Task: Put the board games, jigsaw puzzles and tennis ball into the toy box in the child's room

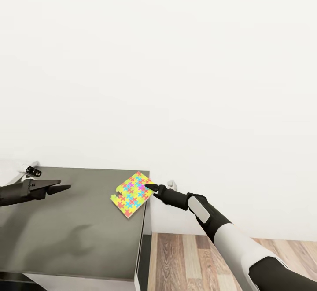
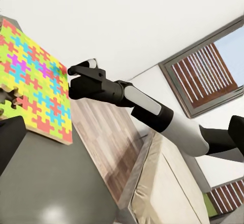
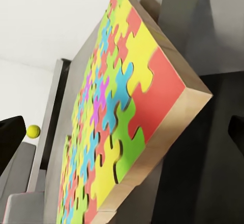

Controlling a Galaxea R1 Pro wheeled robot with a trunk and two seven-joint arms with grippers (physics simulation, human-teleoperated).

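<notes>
Jigsaw puzzle [image 1: 132, 194]: interlocking pieces in yellow, green, red, blue, purple, tan wood edge. Table [image 1: 66, 233] dark grey. Beside table, floor [image 1: 193, 260] brown wood-grain. Tennis ball [image 3: 33, 131] yellow-green. Right arm [image 1: 229, 233] black and white.

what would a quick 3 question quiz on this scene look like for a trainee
1. True or false: the jigsaw puzzle lies near the table's right edge.
2. Which claw is at the puzzle? A) left claw B) right claw
3. What small yellow thing shows beyond the puzzle in the right wrist view?

Key:
1. True.
2. B; the right claw reaches the puzzle's corner, while the left hangs open over the table, apart from it.
3. The tennis ball.
</notes>
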